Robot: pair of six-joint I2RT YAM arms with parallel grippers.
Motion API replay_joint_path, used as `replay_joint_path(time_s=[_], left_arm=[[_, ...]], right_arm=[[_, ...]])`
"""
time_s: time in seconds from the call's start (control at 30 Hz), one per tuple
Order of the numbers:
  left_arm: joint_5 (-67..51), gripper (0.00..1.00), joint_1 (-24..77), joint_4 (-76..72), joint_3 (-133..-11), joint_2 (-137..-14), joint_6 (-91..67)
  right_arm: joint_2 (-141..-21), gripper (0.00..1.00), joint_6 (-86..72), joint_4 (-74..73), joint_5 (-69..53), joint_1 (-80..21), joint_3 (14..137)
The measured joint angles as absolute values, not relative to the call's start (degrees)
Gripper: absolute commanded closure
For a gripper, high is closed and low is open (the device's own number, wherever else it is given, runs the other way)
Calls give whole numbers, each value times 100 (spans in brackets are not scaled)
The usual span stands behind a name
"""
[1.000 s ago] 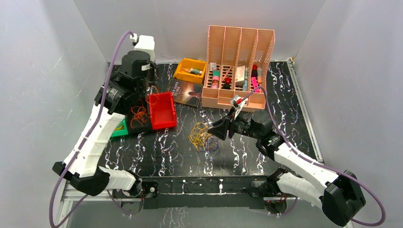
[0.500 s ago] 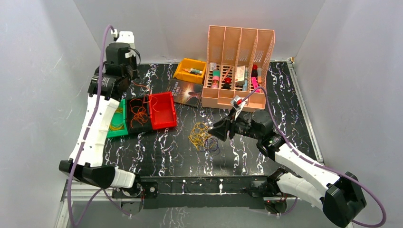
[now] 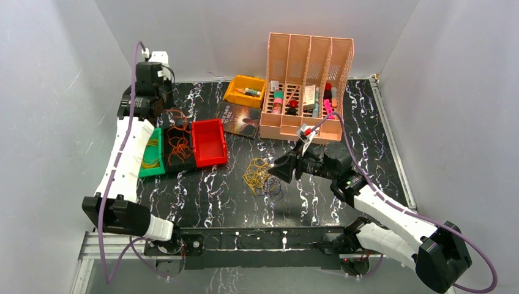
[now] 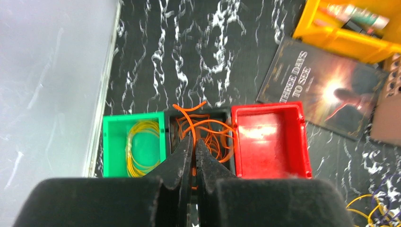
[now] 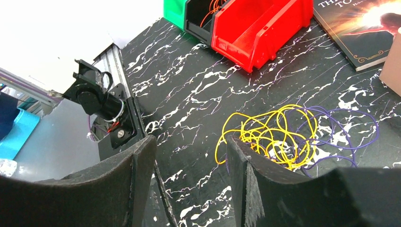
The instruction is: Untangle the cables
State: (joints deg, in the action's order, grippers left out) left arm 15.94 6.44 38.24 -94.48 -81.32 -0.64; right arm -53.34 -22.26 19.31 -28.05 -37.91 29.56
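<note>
Gaping wide, right gripper (image 5: 189,142) hovers beside the tangled cables (image 5: 276,137); left gripper (image 4: 191,138) is pinched shut.

The worktop (image 3: 202,196) is black with white marble-like veining and fills the middle of the overhead frame. Plain pale grey walls close it in on three sides: the left wall (image 3: 49,92), the back wall (image 3: 214,37) and the right wall (image 3: 453,92). A silvery metal rail (image 3: 392,147) runs along the worktop's right edge, and similar metal framing (image 3: 92,245) shows at the lower left. Light is soft and even. At the left edge of the right wrist view, something blue (image 5: 19,125) sits beyond the worktop, possibly a container.
</note>
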Motion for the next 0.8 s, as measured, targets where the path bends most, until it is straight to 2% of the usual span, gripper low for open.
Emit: replay_joint_path(time_s=[0.37, 0.6, 0.8], left_arm=[[1406, 100, 303, 3555, -8106, -8123, -176], [1417, 100, 235, 3540, -8130, -8112, -215], [1433, 100, 235, 3634, -8726, -8112, -213]], right_arm=[[-5334, 34, -2178, 1920, -2864, -3791, 2956], [-5380, 34, -2180, 1920, -2867, -3791, 2956], [-5448, 34, -2180, 1920, -2867, -3791, 2956]])
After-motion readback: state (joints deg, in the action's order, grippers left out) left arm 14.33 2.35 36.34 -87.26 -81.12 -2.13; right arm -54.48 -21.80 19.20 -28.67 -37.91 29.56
